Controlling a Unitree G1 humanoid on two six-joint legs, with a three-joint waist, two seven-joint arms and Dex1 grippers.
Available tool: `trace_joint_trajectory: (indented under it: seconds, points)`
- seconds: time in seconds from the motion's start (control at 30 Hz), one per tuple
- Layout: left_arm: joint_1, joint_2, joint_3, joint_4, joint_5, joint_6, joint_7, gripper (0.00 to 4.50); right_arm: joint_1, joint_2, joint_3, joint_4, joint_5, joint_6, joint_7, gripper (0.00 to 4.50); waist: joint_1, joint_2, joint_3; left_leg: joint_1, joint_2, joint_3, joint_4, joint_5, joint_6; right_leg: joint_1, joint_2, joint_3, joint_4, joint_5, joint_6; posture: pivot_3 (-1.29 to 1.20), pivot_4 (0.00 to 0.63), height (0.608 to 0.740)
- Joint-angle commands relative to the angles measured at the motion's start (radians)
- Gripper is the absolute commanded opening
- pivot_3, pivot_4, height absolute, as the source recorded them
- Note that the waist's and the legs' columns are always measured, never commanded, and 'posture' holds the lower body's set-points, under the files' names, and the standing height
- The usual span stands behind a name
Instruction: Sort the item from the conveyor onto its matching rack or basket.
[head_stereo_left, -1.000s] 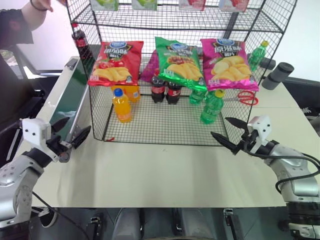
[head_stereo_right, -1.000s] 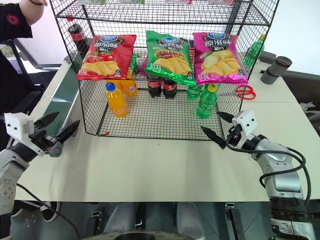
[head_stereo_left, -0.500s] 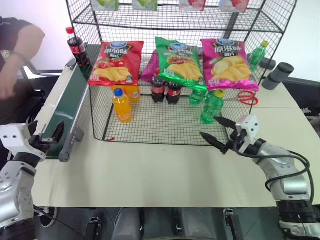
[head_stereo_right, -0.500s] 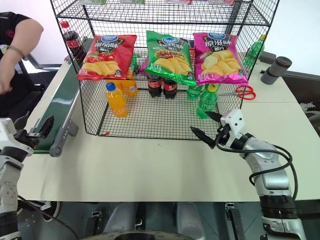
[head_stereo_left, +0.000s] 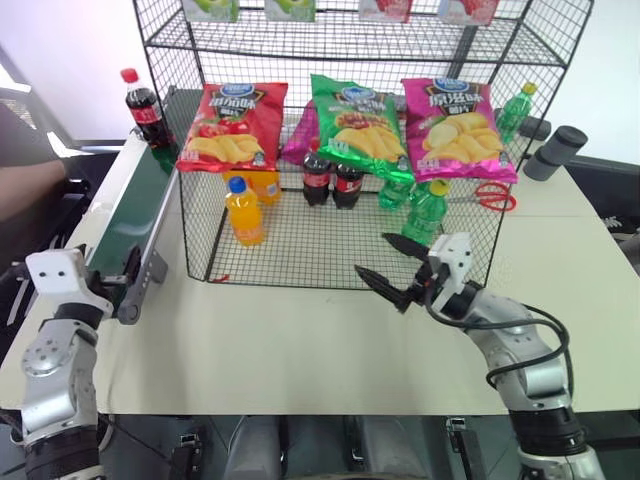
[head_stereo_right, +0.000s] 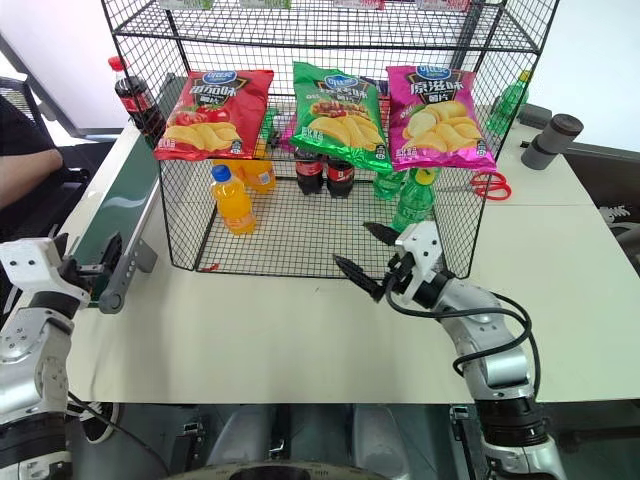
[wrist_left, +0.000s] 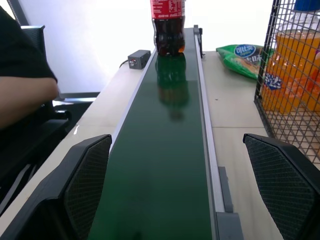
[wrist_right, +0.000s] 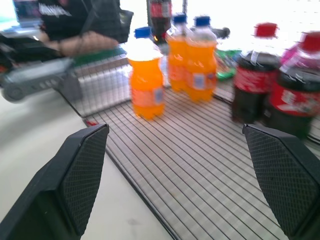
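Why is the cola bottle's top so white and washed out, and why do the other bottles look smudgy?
In the left wrist view, bright light behind the cola bottle washes out the background, and the shiny conveyor mirrors the bottle. In the right wrist view, the orange bottle and the cola bottles inside the rack look smeared.

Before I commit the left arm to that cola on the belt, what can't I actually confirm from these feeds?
- Cola bottle: left wrist view cuts off its cap.
- Conveyor: its far end lies behind the bottle and the rack; head views.
- Two colas inside the rack: a crisp bag covers the right one's top in the head views.
- Left gripper: fingers seen end-on in head views; spread clear only from its wrist view.
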Motion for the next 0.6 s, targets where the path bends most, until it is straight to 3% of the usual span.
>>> trace_joint_trajectory:
  seconds: [0.03,0.6]
  points:
    - [-0.018,0.019,0.01,0.0,0.013,-0.037,0.009,4.5,-0.01,-0.002,-0.01,-0.055,0.021,-0.009,0.005,4.46,0.0,0.0,0.0,0.0,0.0,0.0,0.0,0.0,0.0,0.0,0.0,0.0,0.0,0.0,0.0,0.0,0.15,0.74]
    - [-0.035,0.009,0.001,0.04,0.029,-0.07,0.016,4.5,0.06,0.014,0.027,-0.17,0.129,0.005,0.042,4.46,0.0,-0.001,0.0,0.0,0.0,0.0,0.0,0.0,0.0,0.0,-0.001,0.0,0.0,0.0,0.0,0.0,0.15,0.74]
